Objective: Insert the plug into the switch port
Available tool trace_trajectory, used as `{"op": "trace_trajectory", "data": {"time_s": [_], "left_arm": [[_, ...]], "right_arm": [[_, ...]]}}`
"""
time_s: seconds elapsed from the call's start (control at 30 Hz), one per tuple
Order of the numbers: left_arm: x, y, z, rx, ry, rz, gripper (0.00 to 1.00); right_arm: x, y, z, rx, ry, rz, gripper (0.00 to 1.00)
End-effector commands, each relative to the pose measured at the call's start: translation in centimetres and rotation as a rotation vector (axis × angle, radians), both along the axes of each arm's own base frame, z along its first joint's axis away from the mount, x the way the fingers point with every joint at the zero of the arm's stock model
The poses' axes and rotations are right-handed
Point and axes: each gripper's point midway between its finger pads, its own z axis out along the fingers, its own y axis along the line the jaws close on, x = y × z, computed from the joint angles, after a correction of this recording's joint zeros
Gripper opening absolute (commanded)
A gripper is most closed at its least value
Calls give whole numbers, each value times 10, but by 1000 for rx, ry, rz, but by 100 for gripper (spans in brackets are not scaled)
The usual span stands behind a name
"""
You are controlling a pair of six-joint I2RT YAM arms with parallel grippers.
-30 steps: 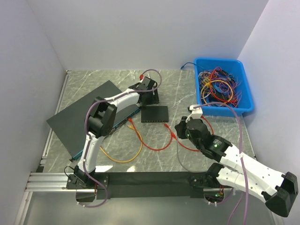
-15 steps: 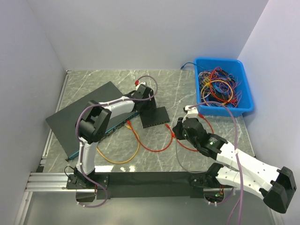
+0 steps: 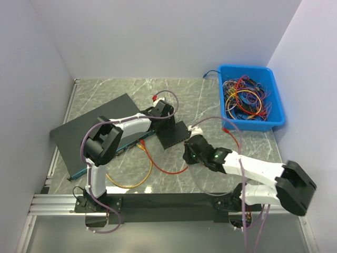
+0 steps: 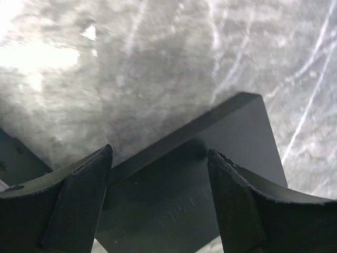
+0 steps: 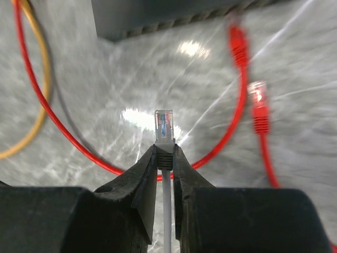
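Flat matte black switch [image 3: 176,132] on marbled desk [image 3: 200,95], left jaws spread over its corner, right jaws pinching clear plug [image 5: 164,124], pointing at switch.

The right wrist view's top edge cuts off the switch [image 5: 158,16], its ports blurred; the left wrist view crops it below. From above, the plug [image 5: 164,124] cannot be made out.

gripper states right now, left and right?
left gripper: open, poised at the switch.
right gripper: closed, holding the plug.
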Motion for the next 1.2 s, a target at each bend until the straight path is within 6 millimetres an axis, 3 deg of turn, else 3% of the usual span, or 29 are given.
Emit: {"op": "trace_trajectory", "data": {"time_s": [0.0,0.2,0.4,0.7,1.17], "left_arm": [[-12,-20,9,-2,13,-100,78],[-15,-32,19,-68,-43,-205,79],[-20,-26,13,-110,-74,-251,79],[-22,-19,9,-166,-85,-293,79],[-26,-17,4,-165,-71,-302,76]], "right_arm": [[5,27,9,41,-8,43,0],[17,41,4,11,0,56,0],[25,52,-6,-28,23,69,0],[39,44,-19,-117,26,18,0],[47,53,-32,-141,45,19,0]]}}
